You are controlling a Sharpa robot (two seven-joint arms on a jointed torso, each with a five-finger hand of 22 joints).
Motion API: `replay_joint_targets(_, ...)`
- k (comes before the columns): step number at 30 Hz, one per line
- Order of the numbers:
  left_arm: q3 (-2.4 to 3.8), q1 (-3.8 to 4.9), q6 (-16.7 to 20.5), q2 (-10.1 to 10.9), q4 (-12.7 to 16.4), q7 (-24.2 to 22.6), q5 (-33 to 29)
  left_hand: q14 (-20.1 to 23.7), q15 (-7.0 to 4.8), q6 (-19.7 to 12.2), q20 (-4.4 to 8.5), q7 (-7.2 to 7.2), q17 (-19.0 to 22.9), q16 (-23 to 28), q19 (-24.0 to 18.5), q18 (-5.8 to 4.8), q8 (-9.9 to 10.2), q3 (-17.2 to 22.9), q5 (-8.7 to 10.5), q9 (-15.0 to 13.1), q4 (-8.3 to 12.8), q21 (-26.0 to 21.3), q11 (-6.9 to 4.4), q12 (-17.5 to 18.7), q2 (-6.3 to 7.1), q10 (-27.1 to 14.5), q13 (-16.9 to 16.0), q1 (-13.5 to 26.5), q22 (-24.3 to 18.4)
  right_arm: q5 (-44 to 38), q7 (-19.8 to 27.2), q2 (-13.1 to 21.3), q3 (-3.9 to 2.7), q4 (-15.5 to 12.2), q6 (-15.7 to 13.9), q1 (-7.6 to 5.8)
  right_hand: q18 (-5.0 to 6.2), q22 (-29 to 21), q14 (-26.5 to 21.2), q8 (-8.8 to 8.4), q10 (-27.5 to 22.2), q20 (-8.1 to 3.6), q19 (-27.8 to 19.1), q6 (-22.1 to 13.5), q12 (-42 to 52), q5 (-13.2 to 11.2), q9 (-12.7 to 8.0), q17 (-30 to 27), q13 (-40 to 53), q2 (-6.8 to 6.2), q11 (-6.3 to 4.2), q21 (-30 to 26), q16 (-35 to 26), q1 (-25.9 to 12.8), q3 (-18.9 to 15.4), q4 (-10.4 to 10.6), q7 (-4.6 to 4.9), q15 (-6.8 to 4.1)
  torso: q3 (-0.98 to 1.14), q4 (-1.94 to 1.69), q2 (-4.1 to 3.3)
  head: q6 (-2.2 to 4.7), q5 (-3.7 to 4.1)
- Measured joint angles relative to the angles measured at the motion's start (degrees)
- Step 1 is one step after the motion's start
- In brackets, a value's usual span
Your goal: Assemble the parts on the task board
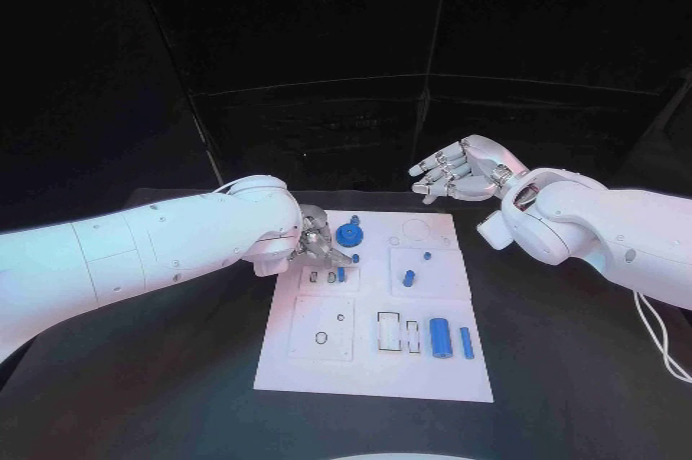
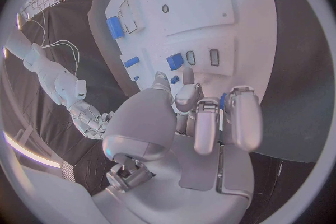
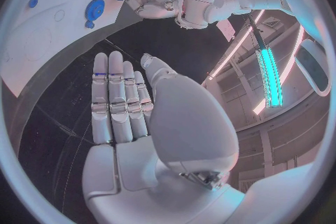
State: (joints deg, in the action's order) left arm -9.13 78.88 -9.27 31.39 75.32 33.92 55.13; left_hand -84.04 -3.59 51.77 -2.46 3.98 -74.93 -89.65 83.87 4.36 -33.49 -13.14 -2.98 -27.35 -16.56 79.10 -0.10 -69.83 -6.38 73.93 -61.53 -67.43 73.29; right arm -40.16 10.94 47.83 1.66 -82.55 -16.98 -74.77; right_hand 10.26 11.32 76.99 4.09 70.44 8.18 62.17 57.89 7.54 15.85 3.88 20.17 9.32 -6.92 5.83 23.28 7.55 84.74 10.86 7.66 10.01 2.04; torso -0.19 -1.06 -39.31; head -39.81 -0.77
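I am looking down at the white task board [image 1: 378,310] in the middle of the black table [image 1: 577,380]. My left hand [image 1: 315,242] is sitting at the board's 10 o'clock corner, fingers curled down by a small blue part [image 2: 175,61] (I cannot tell if it is pinching anything). A blue gear [image 1: 351,236] is lying just beside it, toward 12 o'clock. My right hand [image 1: 464,168] is hanging past the board's 1 o'clock corner, fingers straight, holding nothing. Two blue pegs [image 1: 450,340] are lying at 5 o'clock.
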Motion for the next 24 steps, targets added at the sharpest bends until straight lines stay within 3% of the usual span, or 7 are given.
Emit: replay_joint_targets(24, -0.17, 0.06, -2.96, -2.77, -1.94, 1.68, 1.22, 0.1, -0.09, -0.6, 0.0, -0.21, 0.01, 0.0, 0.0, 0.01, -1.08, -0.6, 0.0, -1.05, 0.29, 0.23, 0.0, -0.3, -0.05, -0.01, -0.34, 0.52, 0.45, 0.55, -0.68, -1.3, 0.01, 1.41, 0.15, -0.02, -0.01, -0.76, 0.2, -0.11, 0.0, 0.22, 0.21, -0.42, -0.54, 1.16, 0.01, -0.64, -1.01, -0.45, 0.0, -0.89, -1.07, -0.45, 0.28, -0.18, 0.42, 0.21, -0.08, -0.06, -0.11, -0.88, 0.01)
